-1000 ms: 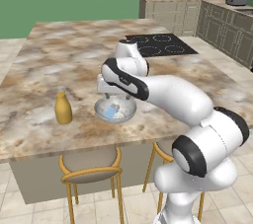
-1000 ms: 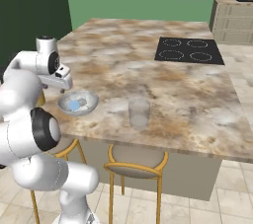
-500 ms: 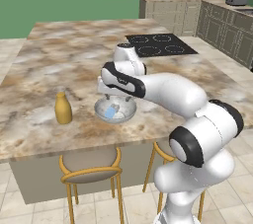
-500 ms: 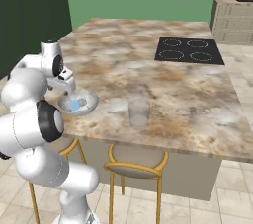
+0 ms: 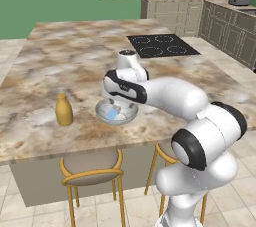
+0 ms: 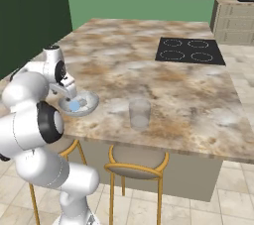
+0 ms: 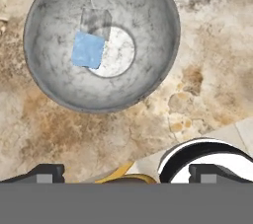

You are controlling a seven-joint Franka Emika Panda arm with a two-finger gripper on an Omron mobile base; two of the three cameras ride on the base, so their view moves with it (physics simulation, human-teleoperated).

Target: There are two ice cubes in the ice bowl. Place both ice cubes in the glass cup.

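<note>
two-finger gripper (image 7: 126,171) spread, above shallow silvery metal ice bowl (image 7: 148,70) | pale blue ice cube (image 7: 88,50) inside | clear cylindrical glass cup (image 6: 139,114) right of bowl

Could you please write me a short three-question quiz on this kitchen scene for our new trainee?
1. True or false: the glass cup already holds an ice cube.
2. Where do the ice cubes lie? A) in the ice bowl B) on the counter C) in the cup
3. Fill in: the gripper hangs above the ____, with its fingertips apart.

Key: 1 false, since the cup looks empty. 2 A; in the hand view a blue cube and a paler one sit side by side inside the bowl. 3 bowl.
</note>
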